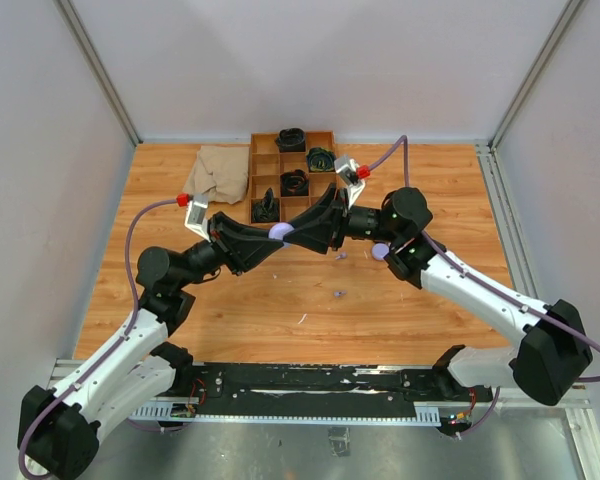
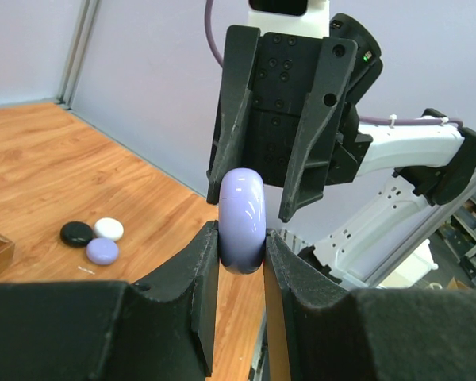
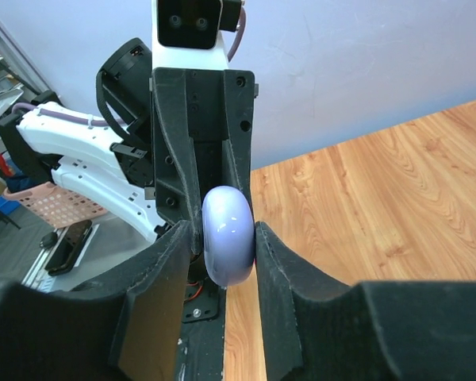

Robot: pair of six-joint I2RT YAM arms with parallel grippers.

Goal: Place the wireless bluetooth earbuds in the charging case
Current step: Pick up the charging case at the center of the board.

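Seen from above, two black robot arms meet at the middle of the frame over a wooden surface (image 1: 230, 320). Between them they hold a lilac charging case (image 1: 280, 232), raised off the wood.

The left tool (image 2: 241, 242) is clamped on the case. In its wrist view, both of its fingers press the lower sides of the closed case, which is seen edge-on at the centre.

The right tool (image 3: 225, 238) reaches in from the opposite side, its fingers flanking the other end of the case. In its own view they sit tight beside the case, but the left wrist view shows a gap at one finger. Whether it is gripping cannot be told.

A tiny lilac earbud (image 1: 338, 294) lies on the surface just below and right of centre, apart from both tools.

At the lower left of the left wrist view, a black puck (image 2: 77, 232), a white puck (image 2: 109, 228) and a lilac puck (image 2: 102, 252) lie close together on the wood.

At the top centre of the overhead view is a wooden divided tray (image 1: 264, 165) holding dark items, with a beige cloth (image 1: 218, 173) just to its left.
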